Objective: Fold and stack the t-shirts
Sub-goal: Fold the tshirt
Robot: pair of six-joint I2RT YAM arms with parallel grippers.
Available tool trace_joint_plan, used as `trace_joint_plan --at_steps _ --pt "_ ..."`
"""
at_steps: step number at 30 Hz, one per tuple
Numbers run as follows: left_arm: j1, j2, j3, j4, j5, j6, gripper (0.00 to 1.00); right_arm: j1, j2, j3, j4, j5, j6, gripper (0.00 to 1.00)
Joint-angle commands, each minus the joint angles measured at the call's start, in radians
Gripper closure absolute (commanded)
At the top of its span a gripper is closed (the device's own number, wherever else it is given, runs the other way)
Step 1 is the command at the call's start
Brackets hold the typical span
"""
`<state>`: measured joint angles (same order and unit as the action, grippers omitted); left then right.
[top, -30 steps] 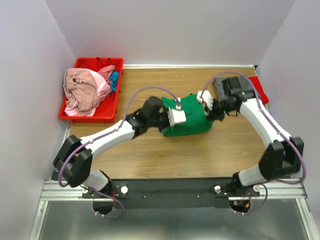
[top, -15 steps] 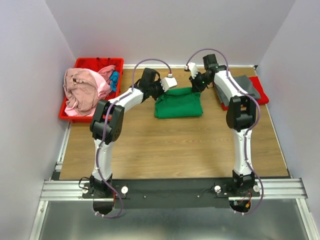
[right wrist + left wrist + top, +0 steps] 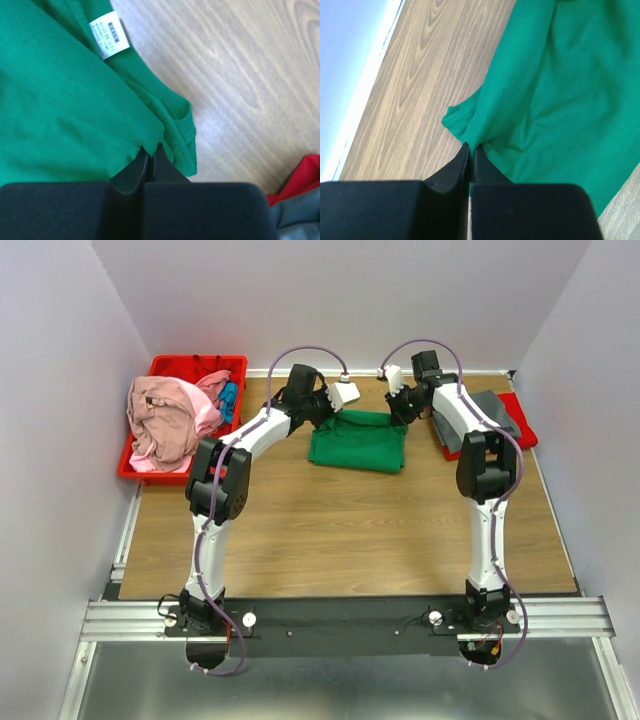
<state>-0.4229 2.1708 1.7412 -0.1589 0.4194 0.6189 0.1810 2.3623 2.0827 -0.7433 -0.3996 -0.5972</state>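
A bright green t-shirt (image 3: 357,445) lies folded on the wooden table, near its far side. My left gripper (image 3: 331,414) is shut on the shirt's far left corner; the left wrist view shows the cloth (image 3: 555,90) pinched between the tips of that gripper (image 3: 470,146). My right gripper (image 3: 402,412) is shut on the far right corner, with its tips (image 3: 151,148) closed on the green hem next to the white neck label (image 3: 109,35). A dark grey t-shirt (image 3: 483,418) lies at the right. Pink t-shirts (image 3: 165,420) and a blue one (image 3: 230,398) are piled at the left.
The red bin (image 3: 160,474) holding the pink and blue shirts stands at the far left. The grey shirt rests on a red sheet (image 3: 522,418) by the right wall. Both arms stretch far out toward the white back wall.
Both grippers carried the green shirt from mid-table to the far side. In the last half second the left one moved slightly farther back and the right one slightly to the right, drawing its far edge taut.
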Motion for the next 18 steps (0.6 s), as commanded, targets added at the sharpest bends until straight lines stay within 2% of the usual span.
trace_joint_plan --at_steps 1,12,18 --pt "0.001 0.014 0.014 0.007 0.027 -0.015 1.00 -0.008 -0.083 -0.059 0.027 0.036 0.024 1.00" --pt "-0.001 0.004 0.035 0.007 0.044 -0.030 1.00 -0.009 -0.274 -0.231 0.058 0.039 0.073 1.00" --pt "-0.014 0.047 0.084 -0.004 0.047 -0.047 1.00 -0.018 -0.262 -0.285 0.067 0.064 0.094 1.00"
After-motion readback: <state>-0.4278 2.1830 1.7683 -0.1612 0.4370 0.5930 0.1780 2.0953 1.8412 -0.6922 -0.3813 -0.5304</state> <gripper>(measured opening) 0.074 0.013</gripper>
